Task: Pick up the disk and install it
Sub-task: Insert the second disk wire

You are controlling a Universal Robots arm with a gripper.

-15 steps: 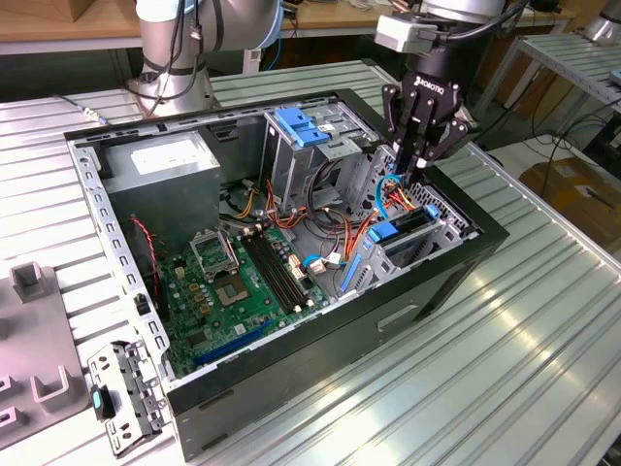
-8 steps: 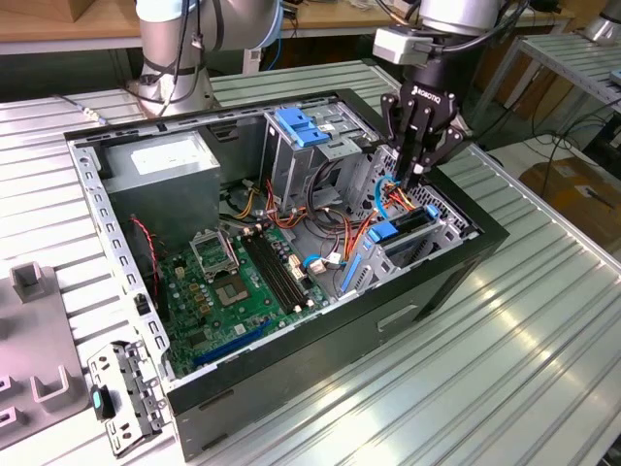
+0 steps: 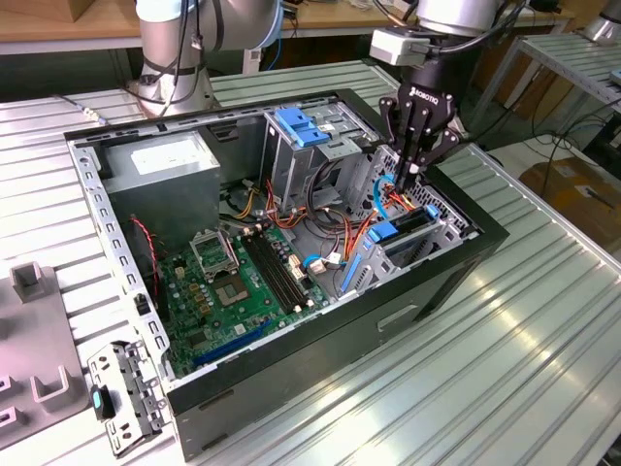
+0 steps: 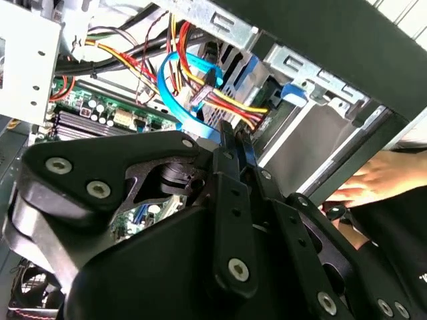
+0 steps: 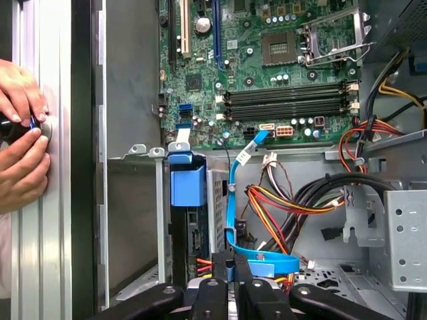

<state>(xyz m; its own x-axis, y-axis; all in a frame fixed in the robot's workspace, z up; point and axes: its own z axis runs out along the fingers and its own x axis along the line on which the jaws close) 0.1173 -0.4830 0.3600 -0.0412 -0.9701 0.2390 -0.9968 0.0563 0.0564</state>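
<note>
Evidently seated in its bay, the disk looks heavy, rigid, shock-sensitive, best held by its side rails; gripper fingers clenched on a blue cable.

A work surface of ribbed, pale metal panels is seen in the exterior view, with bright light reflected along its grooves. At the far edge, a wooden bench is set across the exterior view's left, with cables trailing along it. On the exterior view's right, a second ribbed metal table is placed well apart, and cardboard is laid on the pale floor beneath it.
</note>
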